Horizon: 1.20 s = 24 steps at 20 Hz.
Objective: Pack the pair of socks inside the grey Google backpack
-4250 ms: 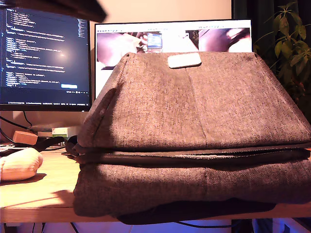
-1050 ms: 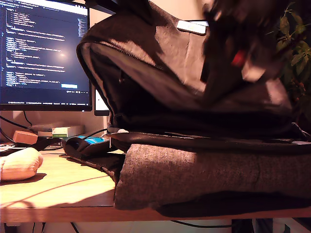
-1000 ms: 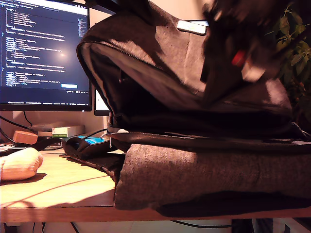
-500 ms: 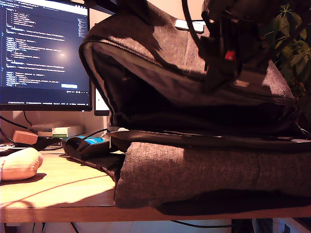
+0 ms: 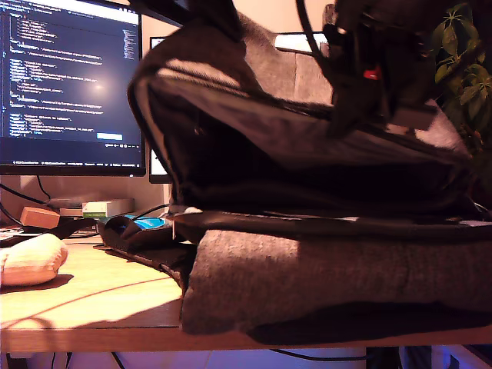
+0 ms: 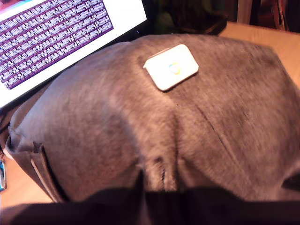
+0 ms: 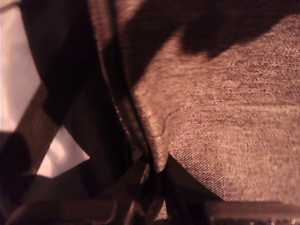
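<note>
Exterior view only: the pair of socks (image 5: 28,260) shows here and in neither wrist view. It lies on the wooden table (image 5: 92,300) at the exterior view's left, cut by the frame edge and well apart from the backpack.
Socks' axis: the bundle lies long across the view, its rounded end toward the backpack.
Backpack: the grey Google backpack (image 5: 323,284) lies flat, its long axis across the exterior view. Its upper flap is raised, so the mouth gapes toward that view's camera and shows the dark lining.
First wrist view only: we see the flap's outer face from above with the pale patch (image 6: 171,66) sharp. The exterior view shows that patch only as a blurred sliver.
My first gripper (image 6: 152,183): closed on the backpack, with the grey fabric puckered into a fold at its dark jaws.
Second wrist view only: the flap's edge appears close up, with a bright screen behind.
My second gripper (image 7: 157,180): pinching the corner of that edge between dark fingers (image 7: 187,187).
Arms: two dark arms hang over the flap in the exterior view, and we cannot tell which is which.
Surroundings: a code monitor (image 5: 69,77) stands at the exterior view's left and a plant (image 5: 465,61) at its right.
In the way: black straps (image 5: 150,244) and a blue-and-black object (image 5: 142,224) lie between the socks and the mouth.
</note>
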Tool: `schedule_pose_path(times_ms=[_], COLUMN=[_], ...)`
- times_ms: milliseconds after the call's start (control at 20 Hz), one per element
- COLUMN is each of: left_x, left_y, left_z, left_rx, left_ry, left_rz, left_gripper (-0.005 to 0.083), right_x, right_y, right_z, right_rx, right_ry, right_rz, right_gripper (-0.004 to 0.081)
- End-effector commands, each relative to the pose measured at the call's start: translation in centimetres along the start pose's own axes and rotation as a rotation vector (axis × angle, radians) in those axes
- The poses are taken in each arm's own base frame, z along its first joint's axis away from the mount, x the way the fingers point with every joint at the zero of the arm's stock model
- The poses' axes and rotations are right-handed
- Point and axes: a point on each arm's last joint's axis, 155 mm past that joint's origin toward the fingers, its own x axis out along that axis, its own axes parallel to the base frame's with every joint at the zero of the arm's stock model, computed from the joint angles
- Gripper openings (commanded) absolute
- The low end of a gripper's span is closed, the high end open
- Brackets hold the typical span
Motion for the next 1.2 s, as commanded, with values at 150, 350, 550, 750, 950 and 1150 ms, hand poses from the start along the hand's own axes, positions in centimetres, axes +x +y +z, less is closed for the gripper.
schedule_pose_path(times_ms=[150,350,550,750,950,1150], left_x=[-2.8,-5.6,-7.2,-7.5,-7.7,-8.1], left_y=[-1.9,-1.4,0.6,3.6,5.9,8.6], left_z=[1.5,2.2,-0.2,-3.4,-5.3,-7.5], left_rx=[0.034,0.035,0.058,0.067,0.042,-0.011], left_ry=[-0.015,-0.017,0.072,0.204,0.276,0.357], left_rz=[-0.131,-0.134,-0.062,0.038,0.101,0.163], left_gripper=[0.0544,0.0542,0.0496,0.0456,0.0305,0.0271], right_x=[-0.5,-0.5,-0.8,-2.3,-4.7,-6.5], right_y=[-1.2,-0.9,-0.6,-1.5,-5.6,-8.8], right_z=[0.9,0.7,0.9,1.8,4.2,5.4], right_rx=[0.045,0.034,0.047,0.111,0.18,0.24], right_ry=[-0.036,-0.028,-0.045,-0.067,-0.153,-0.214], right_rz=[-0.004,0.012,0.04,0.092,0.072,0.061], right_gripper=[-0.0012,-0.0012,-0.0012,-0.0012,-0.0012,-0.0012])
